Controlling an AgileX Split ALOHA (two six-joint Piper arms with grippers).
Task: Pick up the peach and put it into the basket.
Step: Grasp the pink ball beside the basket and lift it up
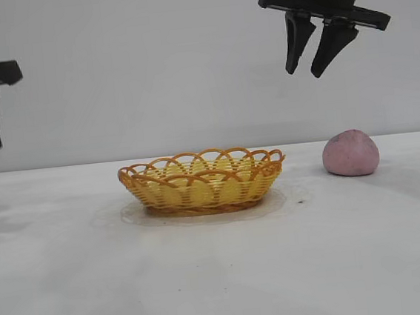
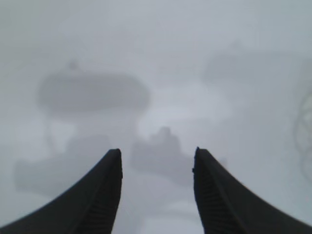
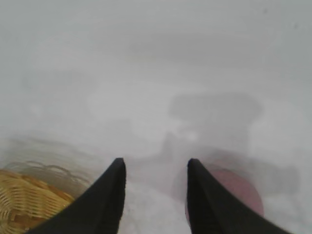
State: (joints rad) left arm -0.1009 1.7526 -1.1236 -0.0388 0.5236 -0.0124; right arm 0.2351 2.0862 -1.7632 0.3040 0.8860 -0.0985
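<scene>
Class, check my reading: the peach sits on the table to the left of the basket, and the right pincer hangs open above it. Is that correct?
One detail is wrong. In the exterior view the peach sits on the table to the right of the basket, not the left. The right pincer does hang open above it.

dusty pink peach (image 1: 350, 153) sits on the table, well right of the empty yellow wicker basket (image 1: 203, 182).

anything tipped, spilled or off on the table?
Nothing stands out. The basket sits flat and empty at centre; the peach rests intact on the table to its right. The right hand hangs open above the peach; the left hand is raised, open.
</scene>
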